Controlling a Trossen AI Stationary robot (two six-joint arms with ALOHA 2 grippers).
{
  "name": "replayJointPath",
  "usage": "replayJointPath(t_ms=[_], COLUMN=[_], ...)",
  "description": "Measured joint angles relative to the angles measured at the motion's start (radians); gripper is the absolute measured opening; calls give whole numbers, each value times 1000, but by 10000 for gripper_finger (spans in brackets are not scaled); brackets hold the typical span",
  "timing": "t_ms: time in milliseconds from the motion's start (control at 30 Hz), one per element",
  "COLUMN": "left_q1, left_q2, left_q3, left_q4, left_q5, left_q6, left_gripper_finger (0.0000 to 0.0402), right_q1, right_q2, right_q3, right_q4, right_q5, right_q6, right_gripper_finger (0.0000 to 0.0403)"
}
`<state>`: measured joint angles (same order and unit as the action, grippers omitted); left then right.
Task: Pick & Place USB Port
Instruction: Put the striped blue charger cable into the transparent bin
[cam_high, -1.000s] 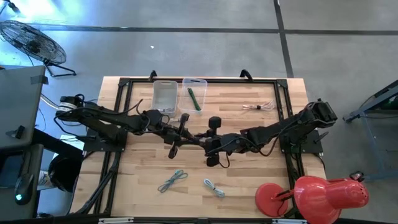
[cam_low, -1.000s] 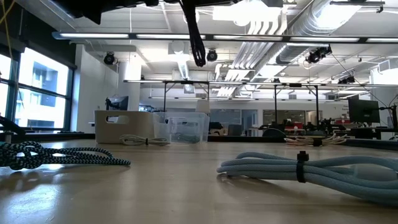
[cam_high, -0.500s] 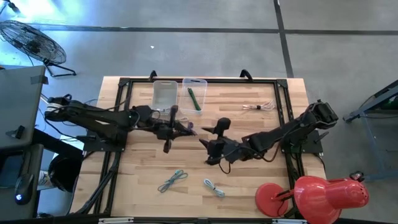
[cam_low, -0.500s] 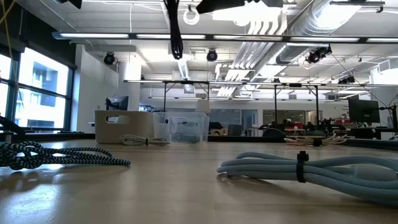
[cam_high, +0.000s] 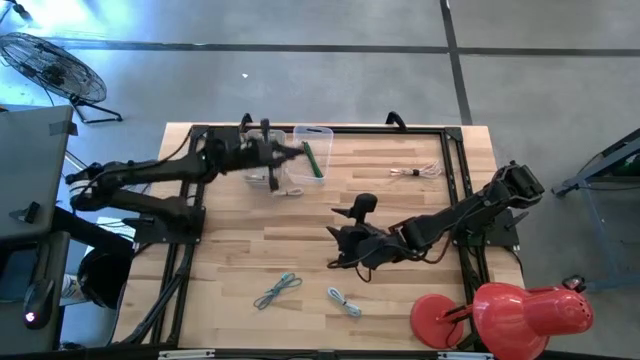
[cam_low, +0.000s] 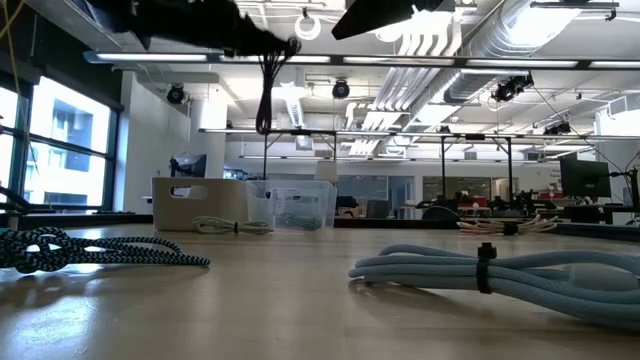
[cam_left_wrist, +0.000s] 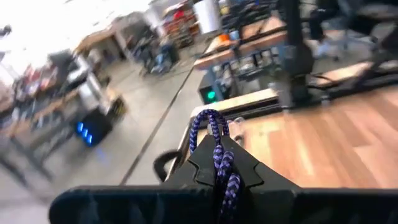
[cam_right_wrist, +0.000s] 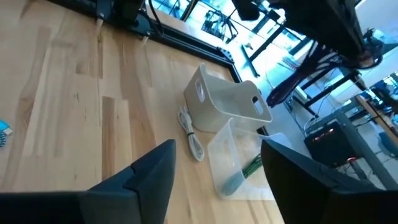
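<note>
1. Clamped fingers of the left gripper pinch a dark braided USB cable, held in the air above the clear bins at the table's far edge.
2. Right gripper hovers over the middle of the wooden table, fingers spread apart and empty.
3. A light blue cable bundle and a dark speckled cable lie on the near tabletop.
4. Farther off, a white cable lies beside the bins.
</note>
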<state>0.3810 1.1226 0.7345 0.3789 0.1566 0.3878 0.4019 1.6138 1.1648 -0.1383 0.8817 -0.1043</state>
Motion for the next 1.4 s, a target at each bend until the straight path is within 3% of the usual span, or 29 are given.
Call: replayJointPath(t_ms=[267, 667, 833, 1400], left_q1=[179, 234, 234, 234], left_q2=[172, 468, 485, 485], left_q3=[0, 0, 0, 0], left_q4=[163, 411, 411, 404], left_q5=[141, 196, 223, 301], left_q6=[-243, -455, -476, -506], left_gripper_finger=[1, 1, 5, 86], right_q1=[0, 0, 0, 0], right_q2=[0, 0, 0, 0], right_q3=[0, -1, -1, -1], right_q4=[-1, -4, -4, -5], right_q5=[-10, -69, -60, -66], right_q6=[18, 30, 30, 27], right_gripper_finger=[219, 203, 200, 204])
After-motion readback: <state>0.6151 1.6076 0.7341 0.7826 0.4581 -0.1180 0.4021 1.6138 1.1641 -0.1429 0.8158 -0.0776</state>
